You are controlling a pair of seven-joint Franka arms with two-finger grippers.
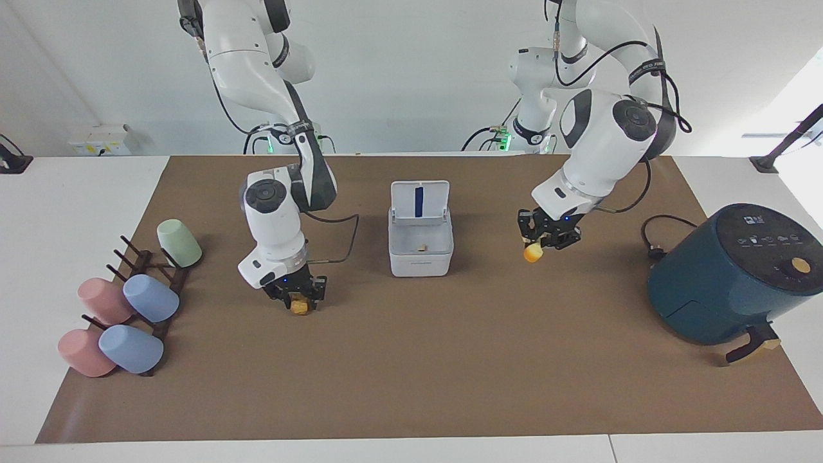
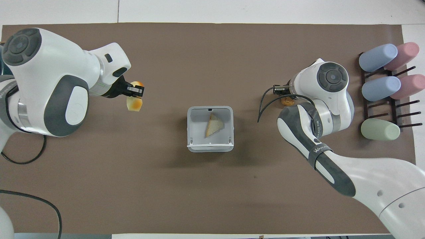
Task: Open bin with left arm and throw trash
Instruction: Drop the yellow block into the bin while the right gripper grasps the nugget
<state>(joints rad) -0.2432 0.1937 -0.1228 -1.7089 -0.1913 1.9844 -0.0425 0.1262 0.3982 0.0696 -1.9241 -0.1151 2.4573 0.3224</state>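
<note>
the left gripper [image 1: 546,241] pinches the yellow chunk [image 1: 532,253] aloft beside the open bin [image 1: 420,247], bread wedge [image 2: 214,125] inside, while the right gripper [image 1: 297,297] is closing around the nugget [image 1: 298,307] across its middle, light and crumbly-looking, so a gentle squeeze suits.

White arms, brown mat, pastel cups

The bin [image 1: 421,247] is white with a grey rim, its raised lid [image 1: 419,200] marked by a dark blue stripe; a pale bread wedge [image 2: 213,125] lies inside. The left gripper [image 1: 543,239] is black around a yellow-orange chunk [image 1: 532,253]; the right gripper [image 1: 297,297] is black around a golden-brown nugget [image 1: 298,307]. The mat [image 1: 411,373] is plain brown. The air fryer [image 1: 733,273] is dark teal. The rack [image 1: 151,270] is dark brown with two pink cups [image 1: 103,300], two blue cups [image 1: 150,298] and one pale green cup [image 1: 178,242].
</note>
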